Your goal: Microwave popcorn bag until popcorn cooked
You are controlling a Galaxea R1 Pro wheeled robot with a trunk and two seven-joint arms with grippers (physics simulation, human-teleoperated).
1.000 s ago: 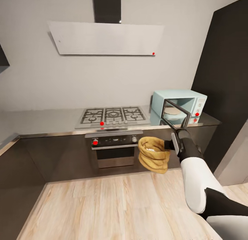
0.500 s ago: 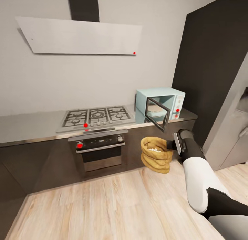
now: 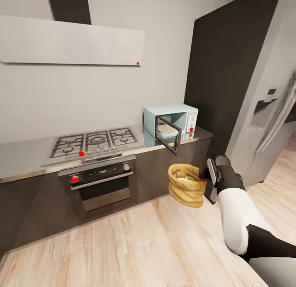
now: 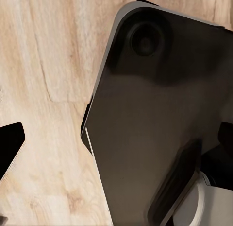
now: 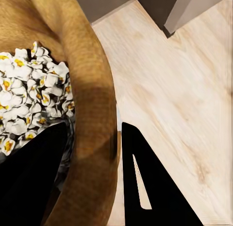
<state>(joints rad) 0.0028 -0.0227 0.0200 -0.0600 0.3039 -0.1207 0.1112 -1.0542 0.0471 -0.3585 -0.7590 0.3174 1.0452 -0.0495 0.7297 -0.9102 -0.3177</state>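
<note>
My right gripper is shut on the thick rolled rim of the tan-brown popcorn bag, holding it above the wooden floor in front of the dark cabinet fronts. In the right wrist view, white-and-yellow popped popcorn fills the bag; one black finger is outside the rim and the other is inside. The mint-blue microwave stands at the right end of the grey countertop, up and left of the bag, its dark glass door swung open. My left gripper is open with nothing between its fingers, beside my dark body panel.
A gas hob lies on the counter left of the microwave, with a steel oven with silver knobs beneath and a hood above. A tall dark cabinet and a grey fridge stand at the right. Wooden floor spreads in front.
The whole view has swung to the right, bringing the fridge into sight. The bag stays held in my right gripper at the same spot in front of me.
</note>
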